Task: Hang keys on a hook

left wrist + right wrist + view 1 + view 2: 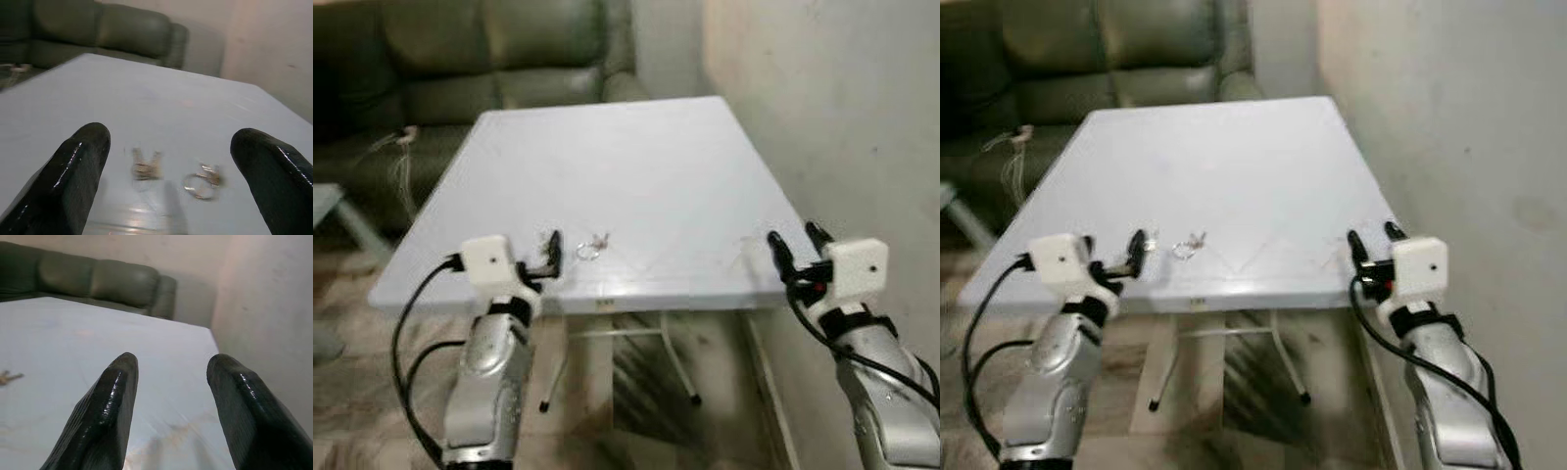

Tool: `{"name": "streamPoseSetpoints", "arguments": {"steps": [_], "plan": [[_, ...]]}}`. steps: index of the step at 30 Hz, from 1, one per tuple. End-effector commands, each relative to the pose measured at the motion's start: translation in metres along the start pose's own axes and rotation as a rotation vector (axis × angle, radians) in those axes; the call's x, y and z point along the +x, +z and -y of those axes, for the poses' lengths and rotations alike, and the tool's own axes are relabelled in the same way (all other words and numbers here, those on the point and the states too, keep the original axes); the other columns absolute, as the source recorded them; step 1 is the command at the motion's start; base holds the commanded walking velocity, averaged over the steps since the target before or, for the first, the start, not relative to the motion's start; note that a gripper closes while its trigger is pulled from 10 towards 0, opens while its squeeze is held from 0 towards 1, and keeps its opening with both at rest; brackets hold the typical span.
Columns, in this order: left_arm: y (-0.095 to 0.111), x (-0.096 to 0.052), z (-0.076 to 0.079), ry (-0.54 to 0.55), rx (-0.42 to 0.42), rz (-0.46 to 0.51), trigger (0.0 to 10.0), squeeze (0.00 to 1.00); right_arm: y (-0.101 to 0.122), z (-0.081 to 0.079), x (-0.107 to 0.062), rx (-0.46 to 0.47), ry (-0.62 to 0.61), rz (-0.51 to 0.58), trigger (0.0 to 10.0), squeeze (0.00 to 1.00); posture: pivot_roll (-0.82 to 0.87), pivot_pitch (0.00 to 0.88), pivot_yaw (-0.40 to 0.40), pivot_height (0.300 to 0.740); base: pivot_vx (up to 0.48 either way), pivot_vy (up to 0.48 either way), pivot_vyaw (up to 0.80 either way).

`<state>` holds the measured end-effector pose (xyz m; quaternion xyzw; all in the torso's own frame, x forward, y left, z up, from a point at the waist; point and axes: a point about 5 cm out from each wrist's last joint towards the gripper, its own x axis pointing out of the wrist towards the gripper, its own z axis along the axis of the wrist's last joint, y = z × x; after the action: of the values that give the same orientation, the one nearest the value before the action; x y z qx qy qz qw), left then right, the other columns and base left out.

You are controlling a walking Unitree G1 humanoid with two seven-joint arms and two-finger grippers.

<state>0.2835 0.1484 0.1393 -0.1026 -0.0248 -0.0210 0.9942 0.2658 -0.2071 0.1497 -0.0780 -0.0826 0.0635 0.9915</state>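
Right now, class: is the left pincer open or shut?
Open. The left pincer has its fingers wide apart, with the keys on the table between them.

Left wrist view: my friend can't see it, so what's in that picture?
The left claw is open, its two black fingers low over a pale table, with the keys and their ring lying between them. A green sofa stands behind the table.
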Motion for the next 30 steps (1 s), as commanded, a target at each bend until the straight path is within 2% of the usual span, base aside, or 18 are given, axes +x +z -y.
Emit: {"name": "streamPoseSetpoints", "arguments": {"steps": [1,3,9,30], "plan": [[0.0030,-0.0017,-0.0072,0.019,0.014,0.002,10.0,0.00,0.0071,-0.0081,0.0047,0.018,0.029,0.030,10.0,0.00,-0.01,0.001,-0.023,0.740,0.000,0.000,0.80],[0.0021,-0.0019,-0.0072,0.018,0.009,-0.005,10.0,0.00,0.0073,-0.0075,0.0048,0.077,0.020,0.031,10.0,0.00,-0.01,0.003,-0.022,0.740,0.000,0.000,0.00],[0.0010,-0.0025,-0.0069,0.014,0.000,-0.011,10.0,0.00,0.0073,-0.0078,0.0042,0.064,0.023,0.031,10.0,0.00,-0.01,0.000,-0.022,0.740,0.000,0.000,0.00],[0.0015,-0.0023,-0.0072,0.012,-0.016,-0.013,10.0,0.00,0.0076,-0.0099,0.0029,0.077,0.038,0.030,10.0,0.00,0.00,0.000,-0.021,0.740,0.000,0.364,0.00]]}}
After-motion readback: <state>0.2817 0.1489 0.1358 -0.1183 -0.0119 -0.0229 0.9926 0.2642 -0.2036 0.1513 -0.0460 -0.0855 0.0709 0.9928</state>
